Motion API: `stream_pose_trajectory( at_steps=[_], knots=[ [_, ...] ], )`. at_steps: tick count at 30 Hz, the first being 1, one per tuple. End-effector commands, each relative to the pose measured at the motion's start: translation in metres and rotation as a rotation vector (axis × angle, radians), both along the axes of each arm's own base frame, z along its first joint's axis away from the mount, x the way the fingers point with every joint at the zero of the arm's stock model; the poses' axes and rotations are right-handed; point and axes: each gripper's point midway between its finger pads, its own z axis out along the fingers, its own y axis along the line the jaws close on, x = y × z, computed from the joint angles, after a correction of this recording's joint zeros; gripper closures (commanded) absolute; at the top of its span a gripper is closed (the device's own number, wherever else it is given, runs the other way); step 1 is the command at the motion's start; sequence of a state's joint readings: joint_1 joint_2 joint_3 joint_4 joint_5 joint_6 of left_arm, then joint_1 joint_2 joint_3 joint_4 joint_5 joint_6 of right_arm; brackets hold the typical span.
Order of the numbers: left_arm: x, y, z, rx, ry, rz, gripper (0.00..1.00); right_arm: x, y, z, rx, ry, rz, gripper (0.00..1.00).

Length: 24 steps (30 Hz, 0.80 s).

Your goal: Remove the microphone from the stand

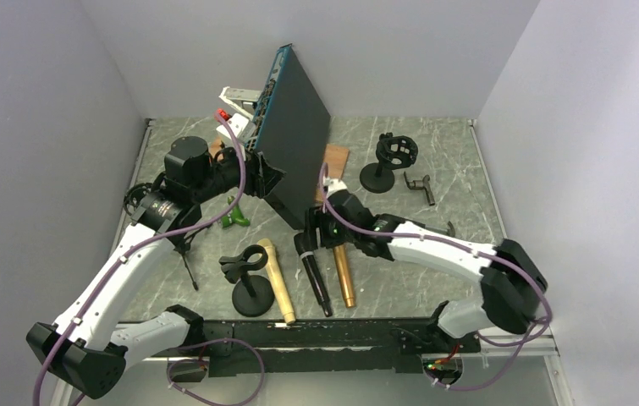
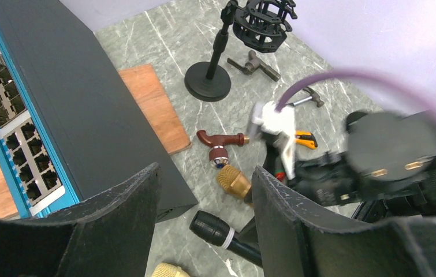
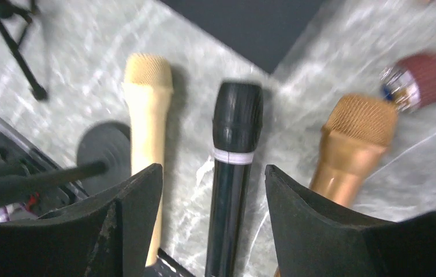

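A black microphone [image 1: 316,283] [image 3: 233,167] [image 2: 218,228] lies flat on the marble table, between a cream microphone [image 1: 275,279] [image 3: 147,104] and a gold one [image 1: 345,275] [image 3: 351,144] [image 2: 234,183]. My right gripper [image 1: 316,235] [image 3: 212,173] hangs open over the black microphone's body, with a gap on each side. A black clip stand [image 1: 248,283] [image 3: 103,150] stands left of the cream microphone, and its clip holds nothing. A shock-mount stand [image 1: 390,161] [image 2: 221,57] at the back is also bare. My left gripper [image 1: 269,178] [image 2: 205,173] is open beside the tilted switch box.
A dark network switch [image 1: 294,144] [image 2: 71,104] leans tilted at the centre back, over a wooden board [image 1: 337,156] [image 2: 155,107]. A brown tap [image 2: 221,141], an orange knife [image 2: 305,138], metal fittings [image 1: 420,184], a green piece [image 1: 235,218] and a small tripod [image 1: 187,254] lie around.
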<state>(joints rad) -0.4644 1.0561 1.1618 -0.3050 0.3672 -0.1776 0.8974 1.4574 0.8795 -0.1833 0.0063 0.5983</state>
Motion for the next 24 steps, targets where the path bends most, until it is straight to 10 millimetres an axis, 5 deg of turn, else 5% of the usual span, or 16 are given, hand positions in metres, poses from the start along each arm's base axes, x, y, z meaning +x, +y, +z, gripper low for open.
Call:
stream_pose_trajectory(
  at_steps=[1, 10, 20, 24],
  knots=[
    [-0.003, 0.002, 0.027, -0.019, -0.076, 0.007, 0.38, 0.035, -0.016, 0.084, 0.002, -0.276, -0.077, 0.31],
    [-0.005, 0.003, 0.029, -0.015, -0.089, 0.014, 0.38, 0.076, -0.088, 0.16, -0.12, -0.599, -0.345, 0.17],
    [-0.006, 0.002, 0.03, -0.02, -0.09, 0.007, 0.38, 0.1, -0.191, 0.192, 0.079, -0.642, -0.648, 0.04],
    [-0.006, 0.001, 0.03, -0.021, -0.086, 0.005, 0.38, 0.107, -0.215, 0.199, 0.159, -0.62, -0.696, 0.03]
  ],
)
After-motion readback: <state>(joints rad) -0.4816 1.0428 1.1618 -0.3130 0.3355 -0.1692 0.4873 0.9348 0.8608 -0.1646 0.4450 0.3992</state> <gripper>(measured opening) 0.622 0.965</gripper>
